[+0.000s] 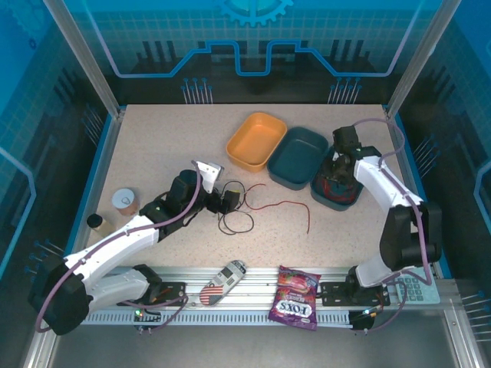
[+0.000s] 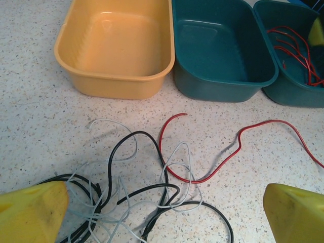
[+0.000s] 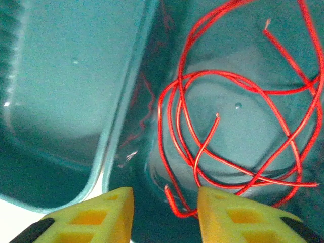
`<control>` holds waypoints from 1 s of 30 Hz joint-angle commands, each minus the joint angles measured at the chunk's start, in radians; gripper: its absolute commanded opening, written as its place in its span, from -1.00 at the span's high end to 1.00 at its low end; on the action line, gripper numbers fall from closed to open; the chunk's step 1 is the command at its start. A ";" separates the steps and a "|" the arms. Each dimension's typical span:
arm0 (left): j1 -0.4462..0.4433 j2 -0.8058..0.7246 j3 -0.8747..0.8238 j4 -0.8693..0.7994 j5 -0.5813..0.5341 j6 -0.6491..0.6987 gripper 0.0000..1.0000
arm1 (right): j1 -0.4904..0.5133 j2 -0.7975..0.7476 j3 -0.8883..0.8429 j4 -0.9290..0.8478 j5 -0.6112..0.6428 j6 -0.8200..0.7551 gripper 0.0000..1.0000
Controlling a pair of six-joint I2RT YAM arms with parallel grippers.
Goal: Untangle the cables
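I'm working inside a robot lab test cell.
Aluminium posts [image 1: 84, 57] and blue printed panels [image 1: 253, 38] wall my speckled table [image 1: 153, 146] across the frame's top.

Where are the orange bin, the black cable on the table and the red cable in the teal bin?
orange bin [image 2: 116, 83], left wrist view, near wall.
black cable [image 2: 142, 132], left wrist view, top of its arch.
red cable in the teal bin [image 3: 160, 114], right wrist view, left edge of its coil.
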 commanded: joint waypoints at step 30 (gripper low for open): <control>0.176 -0.110 -0.065 -0.124 -0.191 -0.380 -0.98 | 0.544 0.320 0.094 0.002 -0.021 -0.420 -0.23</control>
